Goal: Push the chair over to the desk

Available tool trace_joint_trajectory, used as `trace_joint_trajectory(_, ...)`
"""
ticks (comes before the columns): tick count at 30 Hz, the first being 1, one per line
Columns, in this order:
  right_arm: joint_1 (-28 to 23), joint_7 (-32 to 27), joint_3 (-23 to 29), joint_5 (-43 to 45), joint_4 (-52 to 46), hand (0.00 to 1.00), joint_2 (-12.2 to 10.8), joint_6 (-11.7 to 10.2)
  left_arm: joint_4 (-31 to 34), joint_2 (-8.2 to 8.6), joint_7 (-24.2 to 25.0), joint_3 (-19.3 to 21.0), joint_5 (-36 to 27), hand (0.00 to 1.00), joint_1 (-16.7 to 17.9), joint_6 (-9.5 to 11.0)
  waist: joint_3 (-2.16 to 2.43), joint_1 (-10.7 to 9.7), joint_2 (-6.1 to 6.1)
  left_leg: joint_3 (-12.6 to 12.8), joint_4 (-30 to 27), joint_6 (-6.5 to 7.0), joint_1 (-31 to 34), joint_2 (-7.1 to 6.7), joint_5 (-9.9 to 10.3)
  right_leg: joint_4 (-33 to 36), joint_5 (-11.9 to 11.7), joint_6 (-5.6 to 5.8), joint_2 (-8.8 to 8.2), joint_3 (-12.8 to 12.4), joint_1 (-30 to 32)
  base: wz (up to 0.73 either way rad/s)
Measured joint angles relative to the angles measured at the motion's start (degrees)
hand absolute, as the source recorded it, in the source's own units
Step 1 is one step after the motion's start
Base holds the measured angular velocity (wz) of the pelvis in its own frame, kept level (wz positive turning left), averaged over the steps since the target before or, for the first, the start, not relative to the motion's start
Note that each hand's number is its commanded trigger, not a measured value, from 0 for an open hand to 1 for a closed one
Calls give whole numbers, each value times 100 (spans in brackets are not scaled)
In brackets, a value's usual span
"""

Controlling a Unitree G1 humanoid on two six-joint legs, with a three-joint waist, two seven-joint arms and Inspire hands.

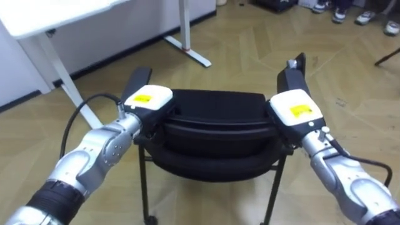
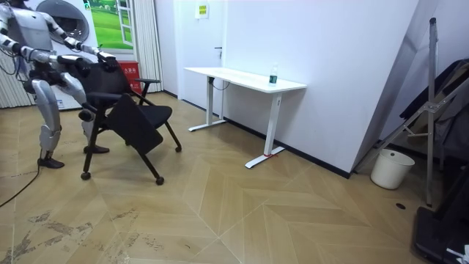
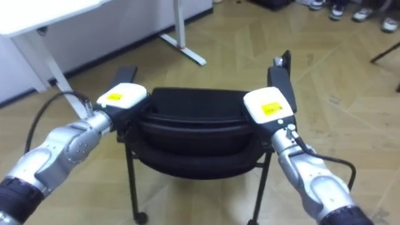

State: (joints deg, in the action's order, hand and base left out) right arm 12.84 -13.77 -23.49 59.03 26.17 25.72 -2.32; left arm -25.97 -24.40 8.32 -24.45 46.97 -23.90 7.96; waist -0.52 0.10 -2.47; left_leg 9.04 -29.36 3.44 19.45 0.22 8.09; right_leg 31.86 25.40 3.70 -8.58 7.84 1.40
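A black office chair (image 1: 215, 125) with armrests and castors stands right in front of me, its backrest towards me. My left hand (image 1: 148, 100) rests on the backrest's top left corner, and my right hand (image 1: 294, 107) on its top right corner. Both show only their white backs with yellow stickers. In the room view I stand at the room view's left, upright behind the chair (image 2: 135, 121) with both arms stretched out to its back.
A white desk (image 1: 50, 15) on a T-shaped foot (image 1: 187, 51) stands ahead to the left, against the wall. Several shoes (image 1: 369, 15) of people show at the far right. A white bucket (image 2: 386, 169) stands by the wall. Open wooden floor lies beyond the chair.
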Motion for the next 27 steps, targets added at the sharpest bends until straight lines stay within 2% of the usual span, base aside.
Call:
trace_joint_trajectory(1, 28, -58, 3, -23, 11, 100, -7, 50, -11, 2, 16, -27, -8, 100, -73, -26, -1, -28, -7, 11, -102, 115, -3, -90, 74, 17, -9, 61, -101, 0, -44, -12)
trace_joint_trajectory(2, 46, -114, 6, -35, 6, 100, 3, 82, -10, 7, 4, -49, -34, 100, -98, -53, 3, -84, -15, 9, -203, 259, -19, -228, 171, 148, 38, 171, -221, 22, -59, -14)
trace_joint_trajectory(3, 70, -132, 4, -65, -13, 100, 8, 107, -10, 9, -21, -50, -85, 100, -100, -64, 0, -107, -11, 10, -276, 334, -21, -289, 220, 328, 58, 208, -286, 17, -32, -18)
trace_joint_trajectory(4, 136, -180, 3, -98, -14, 100, 8, 155, -15, 13, -68, -59, -151, 100, -127, -101, -48, -142, 66, 24, -416, 418, -37, -324, 362, 788, 1, 173, -366, 12, 115, -14)
trace_joint_trajectory(5, 161, -231, 1, -97, 9, 100, 4, 197, -71, 34, -92, -87, -180, 100, -188, -126, -94, -199, 136, 22, -480, 482, -100, -339, 465, 1332, -261, 124, -440, -13, 284, -8)
trace_joint_trajectory(6, 154, -244, 0, -98, 22, 100, -1, 205, -107, 51, -113, -108, -181, 100, -203, -131, -98, -217, 146, 19, -482, 488, -151, -356, 491, 1559, -401, 112, -467, -53, 377, 6)
trace_joint_trajectory(8, 142, -280, -59, -153, 64, 100, 3, 224, -194, 60, -265, -192, -182, 100, -207, -125, -126, -261, 183, 10, -544, 531, -316, -385, 661, 2199, -916, 101, -533, -176, 656, 2)
trace_joint_trajectory(10, 144, -358, -63, -181, 66, 100, -11, 247, -209, 48, -420, -226, -175, 100, -212, -113, -139, -272, 235, -22, -600, 608, -333, -374, 785, 2484, -1178, 35, -527, -233, 837, -4)
trace_joint_trajectory(12, 186, -432, -64, -183, 76, 100, -65, 279, -209, -19, -568, -239, -172, 100, -215, -75, -166, -196, 277, -57, -595, 621, -331, -337, 837, 2607, -1090, 95, -461, -283, 1176, -24)
trace_joint_trajectory(13, 229, -470, -105, -183, 91, 100, -78, 300, -213, -40, -634, -239, -173, 100, -229, -51, -207, -110, 340, -155, -588, 615, -359, -306, 856, 2563, -1011, 102, -334, -255, 1418, -38)
trace_joint_trajectory(14, 293, -519, -200, -186, 165, 100, -84, 287, -221, -94, -659, -240, -170, 100, -230, -45, -225, -73, 346, -193, -562, 597, -408, -286, 879, 2428, -991, 108, -261, -167, 1677, -30)
trace_joint_trajectory(15, 301, -534, -229, -199, 181, 100, -92, 281, -223, -120, -658, -240, -163, 100, -230, -47, -224, -66, 346, -196, -554, 586, -418, -273, 897, 2291, -992, 106, -247, -96, 1795, -7)
trace_joint_trajectory(16, 298, -559, -242, -217, 200, 100, -98, 259, -240, -153, -677, -243, -154, 100, -231, -39, -225, -69, 339, -245, -561, 577, -439, -275, 939, 1919, -1004, 84, -190, 50, 1980, 11)
trace_joint_trajectory(18, 297, -565, -253, -219, 235, 100, -167, 245, -306, -137, -709, -271, -157, 100, -232, -56, -234, -106, 321, -308, -556, 538, -591, -271, 1018, 1212, -1097, -29, -1, 98, 2105, 17)
trace_joint_trajectory(20, 264, -561, -344, -236, 319, 100, -232, 239, -442, -134, -748, -290, -145, 100, -175, -53, -230, -154, 271, -355, -583, 479, -821, -314, 1204, 204, -1381, -182, 201, 106, 2045, 23)
trace_joint_trajectory(21, 245, -561, -348, -245, 317, 100, -231, 234, -438, -138, -758, -289, -148, 100, -147, -50, -196, -189, 217, -381, -625, 465, -861, -318, 1259, 61, -1457, -197, 240, 103, 2046, 41)
trace_joint_trajectory(22, 203, -559, -348, -258, 305, 100, -221, 206, -432, -145, -759, -303, -148, 100, -127, -46, -177, -279, 210, -504, -717, 415, -906, -338, 1378, -148, -1587, -259, 299, 111, 2027, 60)
trace_joint_trajectory(23, 158, -551, -336, -259, 298, 100, -212, 187, -429, -139, -747, -337, -147, 100, -126, -59, -125, -368, 230, -664, -806, 359, -924, -327, 1488, -155, -1697, -325, 350, 141, 1944, 60)
trace_joint_trajectory(24, 152, -540, -333, -260, 291, 100, -206, 183, -429, -130, -739, -344, -147, 100, -124, -67, -101, -400, 230, -726, -827, 325, -950, -302, 1534, -169, -1700, -339, 391, 173, 1894, 44)
trace_joint_trajectory(25, 153, -487, -322, -259, 254, 100, -200, 187, -429, -113, -739, -347, -146, 100, -124, -84, -93, -437, 262, -834, -806, 227, -1036, -257, 1590, -204, -1691, -362, 461, 245, 1762, 17)
trace_joint_trajectory(26, 162, -466, -299, -258, 215, 100, -168, 180, -424, -95, -754, -339, -146, 100, -127, -96, -81, -434, 321, -865, -805, 127, -1128, -167, 1648, -206, -1641, -480, 553, 343, 1695, 9)
trace_joint_trajectory(27, 167, -435, -284, -254, 187, 100, -157, 176, -425, -88, -770, -338, -147, 100, -127, -101, -78, -426, 341, -895, -802, 103, -1171, -146, 1670, -187, -1624, -520, 580, 378, 1664, 10)
